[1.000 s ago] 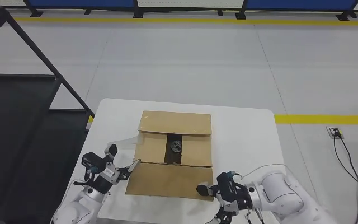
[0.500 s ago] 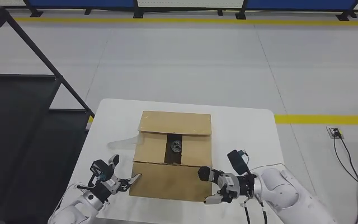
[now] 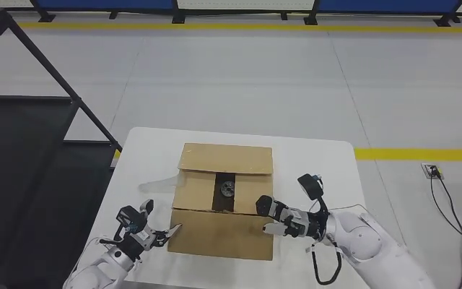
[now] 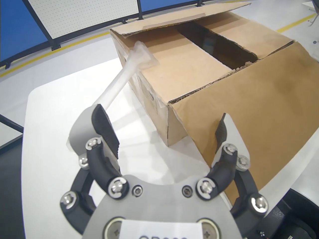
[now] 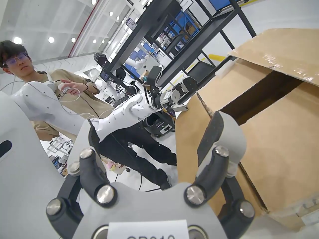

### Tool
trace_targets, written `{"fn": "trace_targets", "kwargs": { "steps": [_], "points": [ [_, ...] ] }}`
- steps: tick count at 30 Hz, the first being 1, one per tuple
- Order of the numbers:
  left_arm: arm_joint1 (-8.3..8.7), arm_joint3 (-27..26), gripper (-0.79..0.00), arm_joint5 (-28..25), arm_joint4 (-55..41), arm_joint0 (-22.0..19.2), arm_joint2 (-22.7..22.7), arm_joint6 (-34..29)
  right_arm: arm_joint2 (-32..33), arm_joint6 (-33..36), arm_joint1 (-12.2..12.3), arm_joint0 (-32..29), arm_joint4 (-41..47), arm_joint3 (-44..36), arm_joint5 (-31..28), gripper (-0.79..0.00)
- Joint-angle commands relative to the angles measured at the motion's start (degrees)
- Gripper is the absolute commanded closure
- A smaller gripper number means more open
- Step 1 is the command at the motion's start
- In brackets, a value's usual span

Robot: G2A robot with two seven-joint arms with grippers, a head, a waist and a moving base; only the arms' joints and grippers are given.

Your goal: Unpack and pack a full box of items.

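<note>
Box sits mid-bench, opening up. Its long axis looks left-right. The gap between the inner flaps runs near-to-far, with a dark item inside. Near flap hangs down the front. Left end effector is released and empty at the near-left corner. Right end effector is released at the near-right top edge. Likely step: open the far outer flap. Hook a finger under its near edge, swing it back and brace the box. Mind the loose tape strip.
</note>
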Motion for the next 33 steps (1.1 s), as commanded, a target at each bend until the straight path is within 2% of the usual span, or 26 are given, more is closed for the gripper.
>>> {"fn": "trace_targets", "kwargs": {
  "steps": [1, 6, 13, 22, 25, 28, 33],
  "points": [
    [-0.03, 0.3, -0.785, 0.4, -0.5, -0.4, 0.2, -0.2, 0.4, -0.5, 0.0, -0.9, -0.6, -1.3, 1.0, -0.785],
    [-0.06, 0.3, -0.785, 1.1, -0.8, -0.8, 0.5, -0.2, -1.0, 1.4, -0.7, 0.4, 4.6, -1.1, 8.6, -0.785],
    [-0.06, 0.3, -0.785, 1.1, -0.8, -0.8, 0.5, -0.2, -4.8, 8.5, -3.3, 7.9, 19.2, 7.5, 18.3, -0.785],
    [-0.06, 0.3, -0.785, 1.1, -0.8, -0.8, 0.5, -0.2, -8.7, 5.9, -7.0, 14.9, 20.7, 17.0, 28.6, -0.785],
    [-0.06, 0.3, -0.785, 1.1, -0.8, -0.8, 0.5, -0.2, -9.6, 5.8, -8.0, 16.5, 20.3, 18.9, 30.5, -0.785],
    [-0.06, 0.3, -0.785, 1.1, -0.8, -0.8, 0.5, -0.2, -9.7, 4.3, -8.8, 17.2, 20.3, 20.5, 29.6, -0.785],
    [-0.06, 0.3, -0.785, 1.1, -0.8, -0.8, 0.5, -0.2, -9.0, -2.5, -9.8, 17.8, 17.1, 20.8, 27.4, -0.785]
  ]
}}
